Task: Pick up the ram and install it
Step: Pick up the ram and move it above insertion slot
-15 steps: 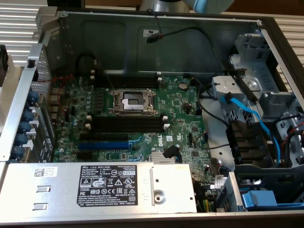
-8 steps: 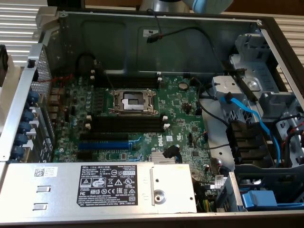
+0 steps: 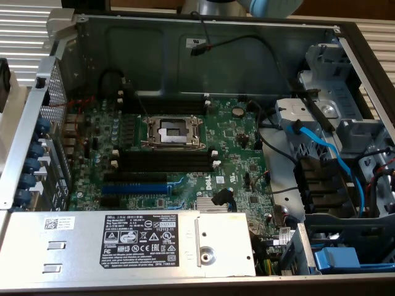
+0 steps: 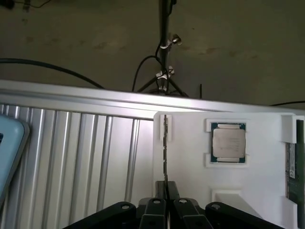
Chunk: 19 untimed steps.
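Wrist view is showing the gripper (image 4: 165,191) clamping the ram (image 4: 165,150) edge-on in the white tray (image 4: 190,157) beside a CPU (image 4: 228,143), while exterior view is showing only the motherboard (image 3: 179,154) with empty slots (image 3: 163,161).

An open computer case (image 3: 345,37) holds a green motherboard (image 3: 185,154) (black memory slots (image 3: 163,161) empty).
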Tool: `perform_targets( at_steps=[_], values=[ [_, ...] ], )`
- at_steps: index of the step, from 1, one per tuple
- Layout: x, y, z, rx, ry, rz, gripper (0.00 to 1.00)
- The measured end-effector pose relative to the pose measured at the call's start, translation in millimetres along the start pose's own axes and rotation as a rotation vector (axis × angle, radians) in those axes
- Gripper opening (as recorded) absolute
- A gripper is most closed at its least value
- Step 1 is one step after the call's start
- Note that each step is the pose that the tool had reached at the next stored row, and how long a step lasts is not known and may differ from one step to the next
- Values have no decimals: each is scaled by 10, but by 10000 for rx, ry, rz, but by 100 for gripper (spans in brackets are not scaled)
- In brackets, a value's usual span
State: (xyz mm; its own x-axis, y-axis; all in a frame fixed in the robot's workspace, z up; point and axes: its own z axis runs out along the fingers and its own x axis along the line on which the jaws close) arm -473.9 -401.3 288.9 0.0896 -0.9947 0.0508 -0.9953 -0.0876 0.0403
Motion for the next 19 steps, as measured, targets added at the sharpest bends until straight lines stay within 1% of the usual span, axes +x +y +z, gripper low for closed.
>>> perform_targets(
  at_steps=[5, 10, 16, 17, 19],
  values=[
    [7, 10, -152, 59, 9, 4, 13],
    [13, 15, -277, 116, 48, 9, 13],
    [24, 20, -479, 121, 141, 12, 13],
    [26, 15, -517, 118, 147, 12, 13],
    [33, -23, -580, 123, 149, 13, 13]
  ],
)
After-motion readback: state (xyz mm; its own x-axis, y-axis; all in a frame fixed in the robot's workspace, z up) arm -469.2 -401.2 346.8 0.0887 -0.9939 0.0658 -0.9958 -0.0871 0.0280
